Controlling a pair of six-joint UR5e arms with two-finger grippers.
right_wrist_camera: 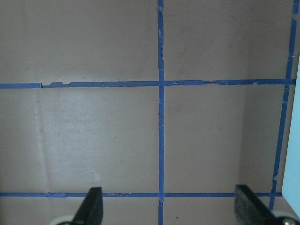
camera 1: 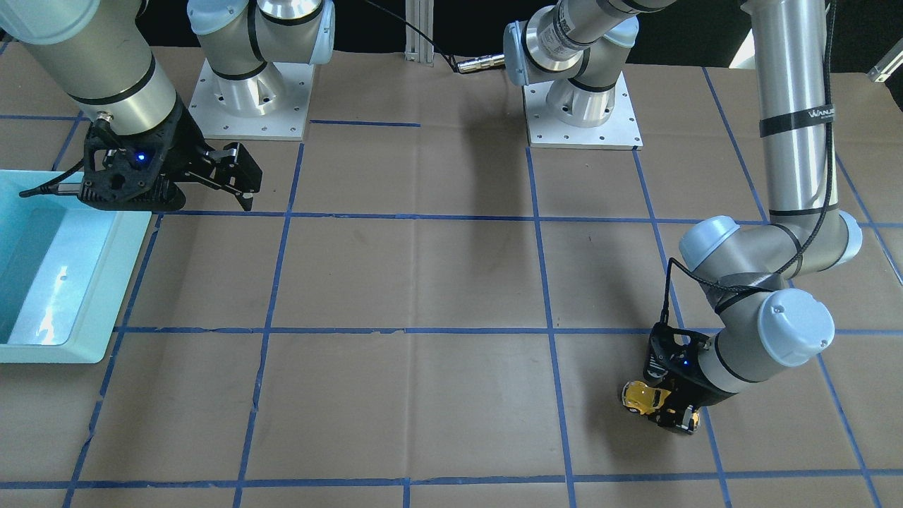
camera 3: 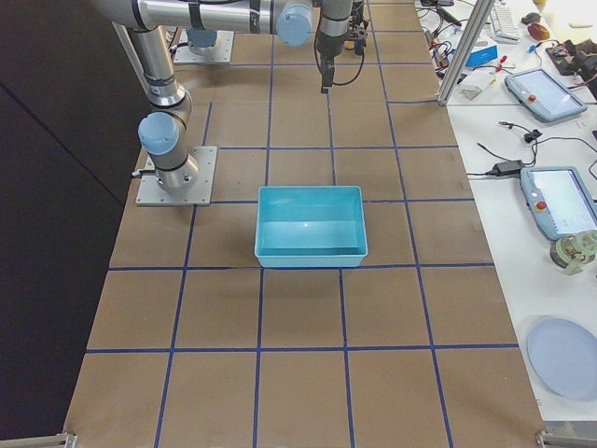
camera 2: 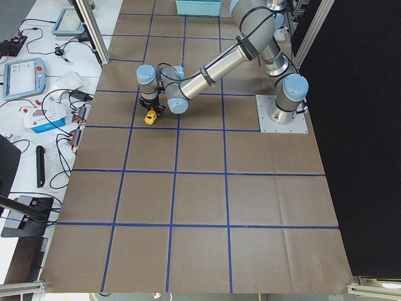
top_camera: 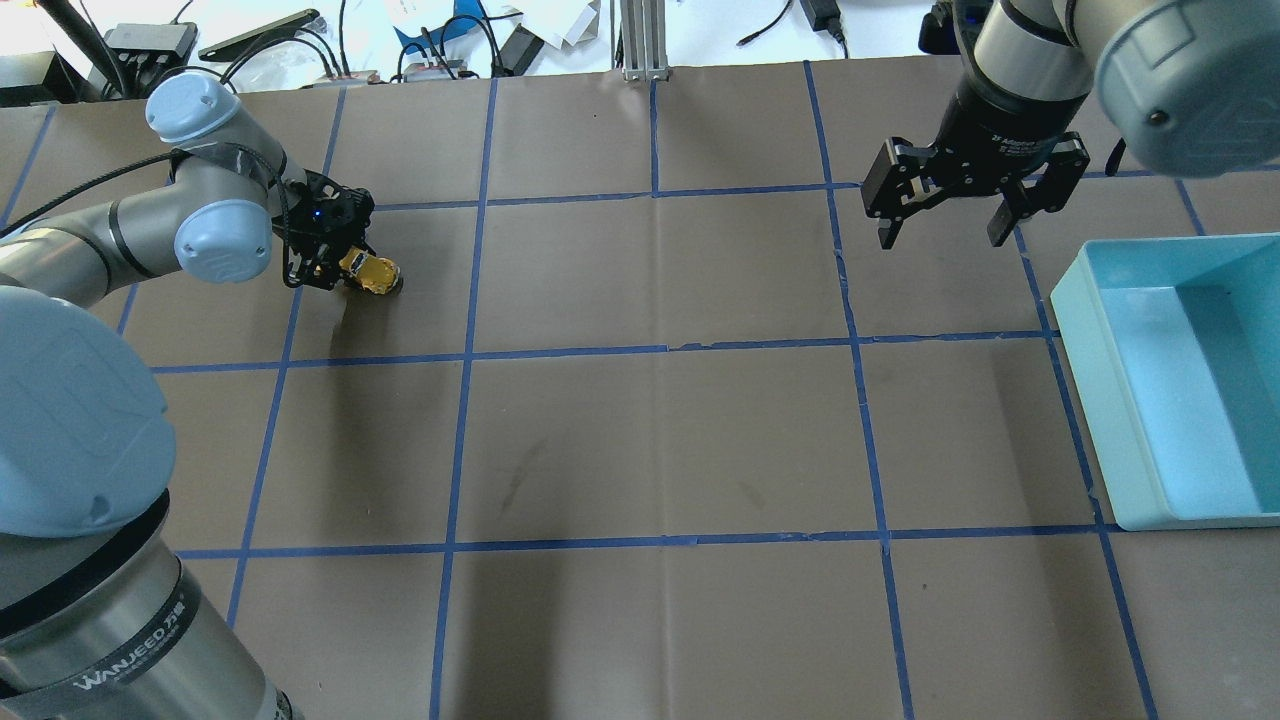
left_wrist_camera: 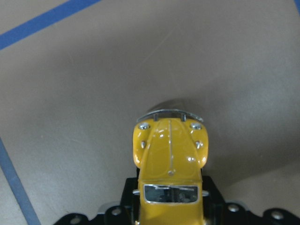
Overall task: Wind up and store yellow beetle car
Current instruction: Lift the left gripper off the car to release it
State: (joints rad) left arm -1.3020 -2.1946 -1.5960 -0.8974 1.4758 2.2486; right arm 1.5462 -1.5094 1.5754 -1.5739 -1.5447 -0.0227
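While you check this one, start with the table (top_camera: 660, 440): brown paper, blue tape grid (top_camera: 660, 350), paper edge running along the far side. The left arm (top_camera: 90, 240) reaches out to the far left squares. The right arm (top_camera: 1020, 60) hangs over the far right side.

You have a light blue bin (top_camera: 1090, 390) on the right side. In the overhead view its right part runs out of frame. In the right side view it sits with grid squares all round it, well in from the table ends.

The right gripper (top_camera: 942, 238) hangs above the paper just off the bin's far left corner. Its fingers are spread wide with nothing between them, and the right wrist view shows only paper and tape below.

The left gripper (top_camera: 340, 268) is down low and closed on the middle of the yellow car (top_camera: 374, 272). The car's nose points toward the table middle. In the left wrist view the hood and front bumper stick out past the fingers. You can't tell if the wheels touch the paper.

The car sits just right of a tape line in the overhead view, one row in from the far edge. A wide stretch of paper, several squares across, lies between it and the bin.
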